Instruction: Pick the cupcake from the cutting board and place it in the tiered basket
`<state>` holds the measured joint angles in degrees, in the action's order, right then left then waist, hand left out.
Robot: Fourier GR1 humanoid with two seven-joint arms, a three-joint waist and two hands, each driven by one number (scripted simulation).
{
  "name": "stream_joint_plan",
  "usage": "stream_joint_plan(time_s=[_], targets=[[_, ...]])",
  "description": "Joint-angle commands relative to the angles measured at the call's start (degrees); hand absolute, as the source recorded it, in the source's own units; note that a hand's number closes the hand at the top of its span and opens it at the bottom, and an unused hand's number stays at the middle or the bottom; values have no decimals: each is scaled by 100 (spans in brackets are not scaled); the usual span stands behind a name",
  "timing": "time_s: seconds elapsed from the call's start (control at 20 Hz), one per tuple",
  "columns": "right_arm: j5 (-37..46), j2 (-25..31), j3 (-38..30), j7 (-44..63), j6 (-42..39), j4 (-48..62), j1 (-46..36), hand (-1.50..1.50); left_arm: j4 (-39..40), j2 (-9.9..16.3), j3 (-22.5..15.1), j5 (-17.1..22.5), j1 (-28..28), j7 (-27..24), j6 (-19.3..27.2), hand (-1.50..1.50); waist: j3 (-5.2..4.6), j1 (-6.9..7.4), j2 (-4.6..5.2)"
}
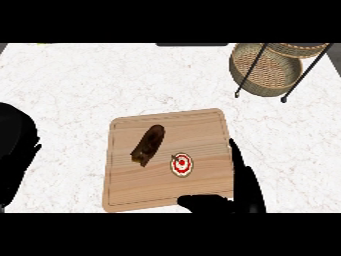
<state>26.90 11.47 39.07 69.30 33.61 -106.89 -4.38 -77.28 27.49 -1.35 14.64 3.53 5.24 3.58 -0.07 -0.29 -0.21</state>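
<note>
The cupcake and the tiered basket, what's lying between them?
Nothing lies between them. In the head view, past the cupcake comes bare cutting board, then bare marble counter up to the tiered basket.

A white marbled counter (pixel 77 85) carries a wooden cutting board (pixel 202 125) near its centre, toward six o'clock. At two o'clock from the board, well apart, stands a black-framed wicker tiered basket (pixel 265 72).

My right hand (pixel 236 192) hides the board's (pixel 165 135) near corner; the basket (pixel 272 67) is cut off at top.
</note>
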Motion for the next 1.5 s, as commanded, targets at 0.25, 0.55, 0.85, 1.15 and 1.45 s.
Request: stream_joint_plan(time_s=[0.25, 0.55, 0.85, 1.15, 1.45], targets=[[51, -443, -172, 411, -216, -132, 500, -150, 108, -134, 109, -156, -79, 111, -119, 0, 6, 21, 21], [437, -854, -166, 142, -151, 189, 612, -150, -206, -453, 52, -453, 11, 139, 52, 0, 7, 36, 17], [478, -1135, -179, -41, -192, 480, 524, -150, -109, -588, 146, -639, -30, 122, -24, 0, 7, 34, 20], [104, -1142, -482, -980, -150, 1077, 623, -150, -41, -399, 560, -537, 71, 148, -494, 0, 8, 40, 21], [-438, -1146, -746, -974, 79, 1739, -136, -150, 119, -631, 590, -790, 36, -136, -547, 0, 7, 47, 24]])
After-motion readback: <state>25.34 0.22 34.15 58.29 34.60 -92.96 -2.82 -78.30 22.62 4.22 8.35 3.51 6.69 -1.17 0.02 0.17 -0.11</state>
